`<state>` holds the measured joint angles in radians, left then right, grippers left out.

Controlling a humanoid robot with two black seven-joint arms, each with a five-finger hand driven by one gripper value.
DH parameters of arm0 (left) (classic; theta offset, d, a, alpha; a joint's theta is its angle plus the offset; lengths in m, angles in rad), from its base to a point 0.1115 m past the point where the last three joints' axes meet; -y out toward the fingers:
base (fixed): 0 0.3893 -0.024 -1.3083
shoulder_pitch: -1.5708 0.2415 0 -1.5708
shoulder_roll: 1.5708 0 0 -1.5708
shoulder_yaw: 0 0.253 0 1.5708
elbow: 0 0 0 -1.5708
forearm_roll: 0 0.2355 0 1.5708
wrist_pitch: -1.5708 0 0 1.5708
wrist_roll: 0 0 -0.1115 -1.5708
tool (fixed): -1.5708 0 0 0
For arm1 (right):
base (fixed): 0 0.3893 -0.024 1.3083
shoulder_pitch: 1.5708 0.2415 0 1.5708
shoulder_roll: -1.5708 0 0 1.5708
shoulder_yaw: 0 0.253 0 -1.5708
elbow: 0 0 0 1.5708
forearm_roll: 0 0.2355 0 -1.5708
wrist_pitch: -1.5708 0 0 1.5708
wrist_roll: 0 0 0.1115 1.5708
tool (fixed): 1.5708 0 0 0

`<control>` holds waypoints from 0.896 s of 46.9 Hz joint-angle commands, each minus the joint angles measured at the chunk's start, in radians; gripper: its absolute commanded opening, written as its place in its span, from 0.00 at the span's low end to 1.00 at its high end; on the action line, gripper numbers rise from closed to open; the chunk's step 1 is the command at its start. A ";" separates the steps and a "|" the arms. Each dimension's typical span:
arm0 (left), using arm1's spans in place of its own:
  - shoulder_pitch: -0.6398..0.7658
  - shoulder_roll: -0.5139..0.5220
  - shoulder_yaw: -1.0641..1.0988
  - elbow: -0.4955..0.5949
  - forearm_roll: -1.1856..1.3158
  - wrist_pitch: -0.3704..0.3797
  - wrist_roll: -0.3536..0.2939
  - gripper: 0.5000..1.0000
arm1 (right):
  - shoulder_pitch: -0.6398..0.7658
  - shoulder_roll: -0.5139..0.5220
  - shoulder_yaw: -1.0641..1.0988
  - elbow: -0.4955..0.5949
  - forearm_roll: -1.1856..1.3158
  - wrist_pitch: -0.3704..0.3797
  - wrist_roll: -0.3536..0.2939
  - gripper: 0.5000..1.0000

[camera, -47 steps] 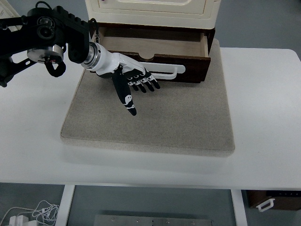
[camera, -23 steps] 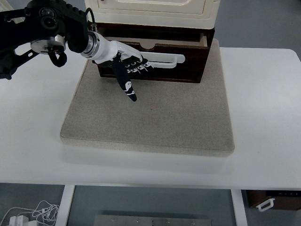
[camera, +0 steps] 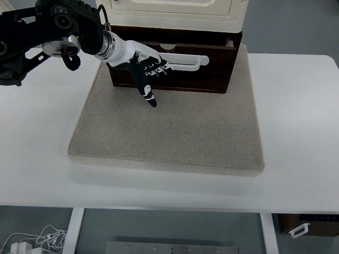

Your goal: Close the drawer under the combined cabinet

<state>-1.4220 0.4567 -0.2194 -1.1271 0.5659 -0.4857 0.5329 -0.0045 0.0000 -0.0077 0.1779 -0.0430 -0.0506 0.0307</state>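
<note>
A cream cabinet (camera: 175, 10) stands at the back of a grey mat (camera: 169, 127). Under it is a dark brown wooden drawer (camera: 206, 74) with a white bar handle (camera: 185, 64). The drawer front sits close to the cabinet, with only a thin strip of its inside showing. My left hand (camera: 150, 73) comes in from the upper left. Its fingers are stretched flat against the left part of the drawer front, over the handle, with the thumb pointing down toward the mat. It holds nothing. My right arm is out of view.
The mat lies on a white table (camera: 296, 121). Below the table's front edge are a cable bundle (camera: 37, 241) on the floor at the left and a dark box (camera: 307, 225) at the right.
My left hand has pushed away from me against the drawer front. The drawer has slid back under the cabinet and its open inside has shrunk to a thin strip.
</note>
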 commanded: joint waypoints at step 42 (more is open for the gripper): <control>0.000 -0.004 -0.008 0.112 -0.003 0.030 -0.025 1.00 | 0.000 0.000 0.000 0.000 0.000 0.000 0.000 0.90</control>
<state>-1.4220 0.4515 -0.2208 -1.0242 0.5618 -0.4543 0.5095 -0.0046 0.0000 -0.0077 0.1779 -0.0429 -0.0506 0.0307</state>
